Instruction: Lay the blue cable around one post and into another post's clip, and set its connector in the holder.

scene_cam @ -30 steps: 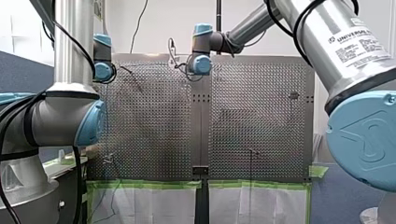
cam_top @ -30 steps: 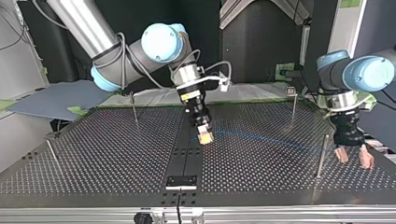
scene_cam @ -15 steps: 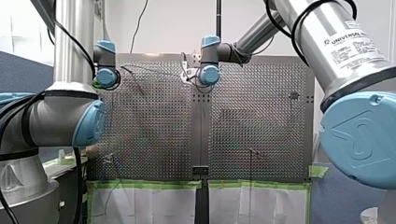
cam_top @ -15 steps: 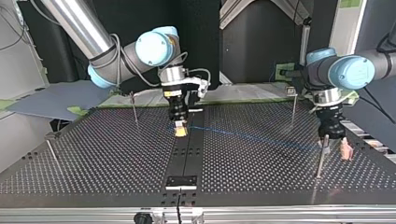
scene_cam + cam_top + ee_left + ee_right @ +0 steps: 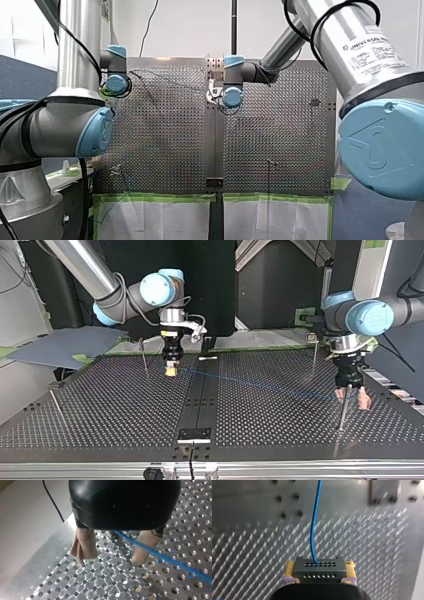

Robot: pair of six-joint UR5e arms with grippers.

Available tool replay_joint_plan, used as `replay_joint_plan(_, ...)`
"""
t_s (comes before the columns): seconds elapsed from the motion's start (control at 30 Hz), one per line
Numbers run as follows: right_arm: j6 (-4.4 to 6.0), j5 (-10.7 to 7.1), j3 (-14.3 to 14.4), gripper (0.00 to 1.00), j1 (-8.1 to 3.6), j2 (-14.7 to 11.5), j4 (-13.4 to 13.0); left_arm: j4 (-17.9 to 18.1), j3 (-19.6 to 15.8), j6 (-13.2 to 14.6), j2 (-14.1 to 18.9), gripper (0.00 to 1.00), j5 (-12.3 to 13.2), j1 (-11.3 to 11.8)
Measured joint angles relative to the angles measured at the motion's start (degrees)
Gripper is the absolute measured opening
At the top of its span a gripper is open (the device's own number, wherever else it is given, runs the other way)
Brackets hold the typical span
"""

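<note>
Posts [image 5: 55, 402] are standing upright across the perforated table [image 5: 100, 410] — the nearest post [image 5: 343, 412] to the top view's camera is rising close to the table's right edge in that view. Just beyond it my left gripper [image 5: 352, 401] is hanging low over the holes, its beige-padded fingers [image 5: 83, 543] standing apart and gripping nothing. The blue cable [image 5: 260, 385] is passing between those fingers, close against one pad in the left wrist view; whether it is touching, I cannot tell. From there it is running low and nearly straight over the table's centre strip [image 5: 200, 400] toward the far edge. My right gripper [image 5: 171, 372] is pointing down there, just left of the strip in the top view, and its yellow pads [image 5: 290, 571] are clamping the dark connector [image 5: 319, 570] from both sides — the cable is leaving the connector's holed face. Farthest back, by the far edge, a post with a small clip on top is standing beside my right gripper and a square-headed post [image 5: 313, 357] toward the right corner.
</note>
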Motion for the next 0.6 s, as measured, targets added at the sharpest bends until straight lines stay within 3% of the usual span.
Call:
replay_joint_plan(0.27, 0.83, 2.48, 5.1, 0.02, -2.20, 3.7, -5.1, 0.0, 0.0, 0.0, 0.0, 1.00, 0.0, -0.3)
replay_joint_plan(0.6, 4.05, 6.76, 11.2, 0.02, -4.10, 9.7, -11.2, 0.0, 0.0, 0.0, 0.0, 1.00, -0.4, -0.4)
